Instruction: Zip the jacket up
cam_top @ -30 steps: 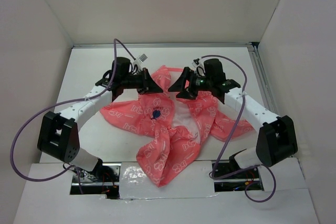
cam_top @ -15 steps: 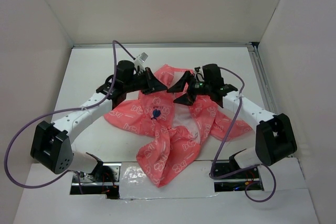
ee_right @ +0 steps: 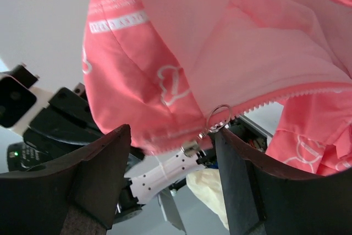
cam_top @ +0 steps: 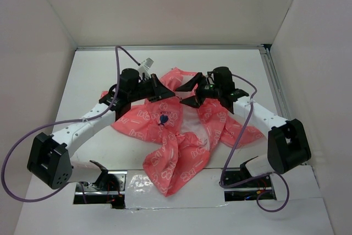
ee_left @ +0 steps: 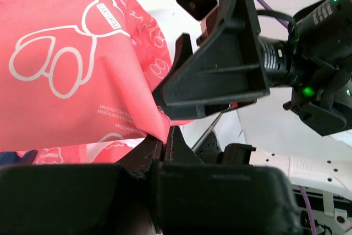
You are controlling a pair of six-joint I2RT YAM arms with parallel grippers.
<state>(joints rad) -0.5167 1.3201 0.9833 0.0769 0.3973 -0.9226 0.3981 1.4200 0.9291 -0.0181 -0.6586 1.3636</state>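
The coral-pink jacket (cam_top: 177, 141) with white print lies crumpled mid-table, its pale lining (cam_top: 192, 122) showing and a dark blue mark (cam_top: 163, 119) on the chest. My left gripper (cam_top: 160, 90) is shut on a fold of the jacket's upper edge (ee_left: 140, 119), lifted off the table. My right gripper (cam_top: 190, 92) faces it a few centimetres away, open. In the right wrist view the zipper teeth (ee_right: 286, 96), the ring pull (ee_right: 219, 117) and the slider (ee_right: 190, 148) hang between its fingers (ee_right: 104, 163), close to the right-hand one. Neither finger touches the pull.
White walls enclose the table on three sides, with a metal rail (cam_top: 272, 81) along the right. Purple cables (cam_top: 33, 130) loop beside both arms. Dark cut-outs (cam_top: 104, 182) sit at the near edge. A jacket sleeve (cam_top: 245, 133) reaches under the right arm.
The left arm's elbow has swung down and left while its gripper keeps the fabric. The right gripper has crept toward the left gripper and its jaws have narrowed a little.
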